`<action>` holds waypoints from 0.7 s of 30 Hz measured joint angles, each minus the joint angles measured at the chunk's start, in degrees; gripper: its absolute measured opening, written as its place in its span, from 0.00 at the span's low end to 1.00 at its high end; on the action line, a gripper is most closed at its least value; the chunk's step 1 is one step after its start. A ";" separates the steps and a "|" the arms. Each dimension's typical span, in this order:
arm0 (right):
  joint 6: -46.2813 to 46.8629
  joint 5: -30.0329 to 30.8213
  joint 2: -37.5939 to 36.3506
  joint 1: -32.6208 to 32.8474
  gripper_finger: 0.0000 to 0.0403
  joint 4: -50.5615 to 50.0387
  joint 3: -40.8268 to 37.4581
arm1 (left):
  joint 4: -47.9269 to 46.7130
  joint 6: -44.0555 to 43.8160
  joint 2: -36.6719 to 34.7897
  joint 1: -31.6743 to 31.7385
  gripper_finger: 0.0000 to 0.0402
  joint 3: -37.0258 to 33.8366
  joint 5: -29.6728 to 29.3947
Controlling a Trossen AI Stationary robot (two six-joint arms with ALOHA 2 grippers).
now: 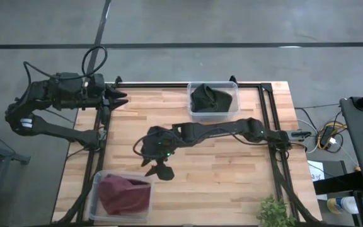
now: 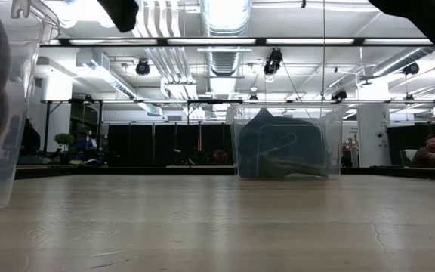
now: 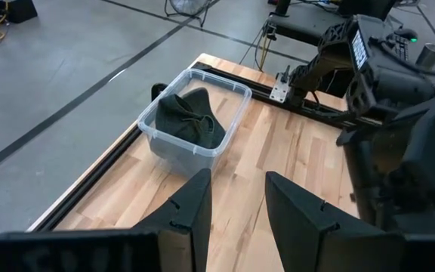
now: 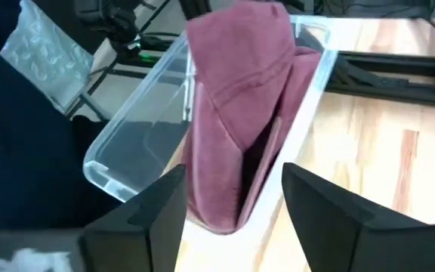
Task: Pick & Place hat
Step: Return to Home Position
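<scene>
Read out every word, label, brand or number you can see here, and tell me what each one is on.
No text can be read for certain.
White lettering on the right arm, left wrist view: too blurred to read.
Bin of red caps, bin of dark caps, wooden table: no print shows.

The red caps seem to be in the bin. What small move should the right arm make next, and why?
Probably draw the right gripper back toward its base on the right. Its jaws stand open and empty, the red caps lie in the clear bin beside it, and no cap lies loose on the table. The left gripper waits at its left edge.
</scene>
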 joint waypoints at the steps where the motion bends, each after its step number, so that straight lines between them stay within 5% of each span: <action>1: -0.37 0.27 -0.29 0.02 0.52 -0.37 0.00 | 0.00 0.00 0.02 0.02 0.29 0.00 0.00; 4: -2.87 3.70 -1.58 -0.04 0.43 -3.57 0.04 | -0.02 -0.04 0.33 0.01 0.29 0.00 0.00; 9: -6.34 4.74 -2.74 -0.68 0.08 -8.68 0.04 | -0.02 1.74 0.63 -0.02 0.26 -0.84 0.02; 15: -7.92 5.23 -5.38 -2.02 0.02 -11.46 0.02 | 2.78 3.84 -0.55 -0.03 0.03 -6.27 0.17; 21: -11.41 8.85 -9.76 -2.24 0.02 -12.83 -0.33 | 9.41 3.31 -4.33 -1.62 0.00 -13.40 0.69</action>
